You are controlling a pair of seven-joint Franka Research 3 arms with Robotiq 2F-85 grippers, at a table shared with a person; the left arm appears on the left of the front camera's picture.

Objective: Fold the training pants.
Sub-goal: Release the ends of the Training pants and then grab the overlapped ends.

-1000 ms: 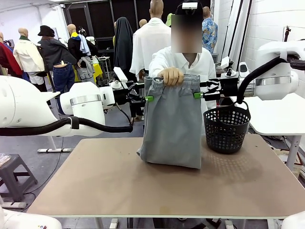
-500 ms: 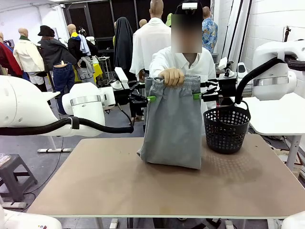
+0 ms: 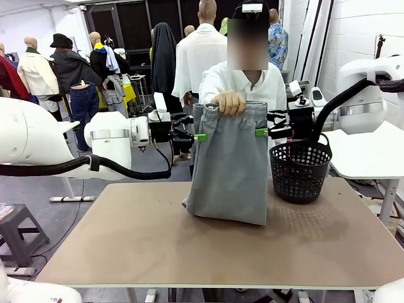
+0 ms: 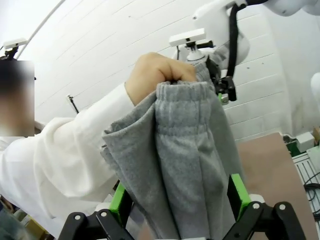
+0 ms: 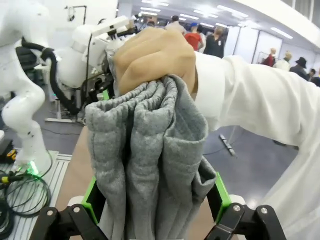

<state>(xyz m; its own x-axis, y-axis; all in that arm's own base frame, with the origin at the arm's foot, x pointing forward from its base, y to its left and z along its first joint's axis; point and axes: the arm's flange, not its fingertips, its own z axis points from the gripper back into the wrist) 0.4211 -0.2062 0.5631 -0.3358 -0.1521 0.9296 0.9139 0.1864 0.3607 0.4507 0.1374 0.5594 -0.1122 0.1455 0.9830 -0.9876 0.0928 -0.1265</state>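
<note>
Two sets of fingers, one pair of pants between them. The training pants [image 3: 230, 164] hang upright mid-surface. The person's hand [image 3: 229, 102] pinches them at the 12 o'clock edge of the gathered waistband, and the bottom end is slumped on the brown surface [image 3: 126, 246].

Your left fingers [image 3: 199, 137] sit at 9 o'clock of the pants, just under the waistband. Your right fingers [image 3: 261, 132] mirror them at 3 o'clock, about level.

Look down your left wrist camera. The left pads [image 4: 239, 194] stand wide apart, and grey cloth runs up through the gap, filling it almost pad to pad. You can't tell from here whether the pads actually touch the cloth, but nothing is squeezed.

Right wrist camera, same story. Bunched folds of waistband rise between the right pads [image 5: 221, 196], which are spread wide. The hand is clenched on top at 12 o'clock, and the fabric is loose, not clamped.

So both sets of fingers are fully apart, straddling the edges of the pants and gripping nothing.

One more thing: the black mesh basket [image 3: 300, 170] stands on the surface at 3 o'clock of the pants, just beside them and below your right fingers.
</note>
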